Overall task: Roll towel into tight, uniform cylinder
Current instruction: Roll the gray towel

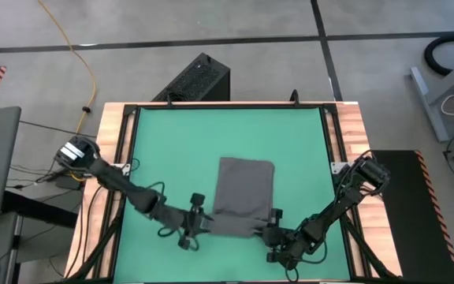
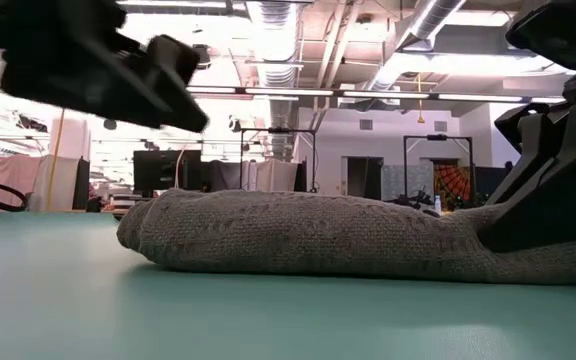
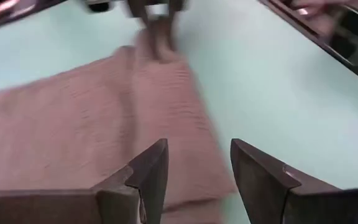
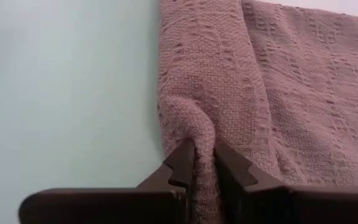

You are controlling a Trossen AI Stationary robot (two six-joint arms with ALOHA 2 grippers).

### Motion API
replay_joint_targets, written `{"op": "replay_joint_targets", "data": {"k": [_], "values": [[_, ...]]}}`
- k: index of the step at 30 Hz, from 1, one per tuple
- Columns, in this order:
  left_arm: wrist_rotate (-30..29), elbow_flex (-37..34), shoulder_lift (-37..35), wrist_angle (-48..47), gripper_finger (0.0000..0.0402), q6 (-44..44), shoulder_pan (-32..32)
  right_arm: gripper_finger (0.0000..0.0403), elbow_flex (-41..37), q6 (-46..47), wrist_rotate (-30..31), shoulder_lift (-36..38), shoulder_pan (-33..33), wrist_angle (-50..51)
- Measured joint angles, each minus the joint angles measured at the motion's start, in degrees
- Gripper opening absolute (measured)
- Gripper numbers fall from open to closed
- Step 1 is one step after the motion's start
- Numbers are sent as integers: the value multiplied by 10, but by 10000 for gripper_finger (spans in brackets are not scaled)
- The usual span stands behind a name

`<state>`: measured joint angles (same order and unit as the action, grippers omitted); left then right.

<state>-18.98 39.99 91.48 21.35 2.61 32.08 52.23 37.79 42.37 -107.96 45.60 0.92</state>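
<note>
1. Where the right gripper point(image 4: 204, 163) meets the towel point(image 1: 243, 197), its jaws are nearly closed, pinching a raised fold of the cloth's near edge between the fingertips point(image 4: 180, 163).
2. Beyond those jaws the towel point(image 4: 272, 93) spreads flat across the green table point(image 1: 172, 150), with bare table just beside the pinched edge on one side.
3. At the opposite near corner the left gripper point(image 3: 197, 168) stands with its jaws well apart and nothing between them.
4. Its fingers point(image 3: 148, 171) hover over the towel's point(image 3: 86, 130) edge: one finger is above the cloth, the other above bare table just beside it.
5. From table height, the towel point(image 2: 308, 235) is a low, partly rolled mound, with the right gripper point(image 2: 548, 200) at one end and the left gripper point(image 2: 118, 75) raised above the other.
</note>
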Motion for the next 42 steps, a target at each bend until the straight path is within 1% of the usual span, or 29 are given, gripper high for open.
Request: {"op": "replay_joint_targets", "data": {"k": [3,5,10,15,17,20,22,23,25,27,29,30,32,35,37,39,42], "values": [[-3,0,16,0,161,25,26,63,0,5,-2,0,0,-1],[-9,0,31,-3,161,31,31,63,0,6,-2,0,-1,-1],[-14,0,75,7,164,47,20,64,0,12,-5,0,-7,-9],[-2,0,130,58,188,70,-6,65,-1,14,-7,-1,-7,-23],[-8,1,143,75,198,67,-13,64,-1,14,-11,-1,-7,-27],[-33,6,155,54,203,23,-23,62,-1,16,-18,-1,-7,-30],[-43,6,154,32,192,-17,-30,62,-1,28,-19,-1,-6,-31],[-43,7,154,22,180,-37,-34,61,-1,32,-19,-1,-4,-32],[-34,7,152,9,145,-73,-42,61,-1,32,-19,-1,-3,-32],[-14,7,151,7,95,-99,-51,61,-1,42,-19,0,-1,-32],[26,6,146,13,38,-119,-60,60,-1,56,-21,2,0,-32],[54,6,140,16,21,-131,-65,60,-1,68,-22,2,1,-32],[146,5,129,24,16,-172,-82,60,-1,105,-27,8,6,-29],[312,5,105,25,12,-250,-113,60,-1,167,-47,21,13,-34],[400,5,96,29,10,-299,-132,60,0,195,-52,34,20,-36],[454,5,92,40,9,-337,-142,60,0,222,-52,47,28,-39],[507,6,91,59,10,-409,-149,60,0,269,-52,57,29,-48]]}}
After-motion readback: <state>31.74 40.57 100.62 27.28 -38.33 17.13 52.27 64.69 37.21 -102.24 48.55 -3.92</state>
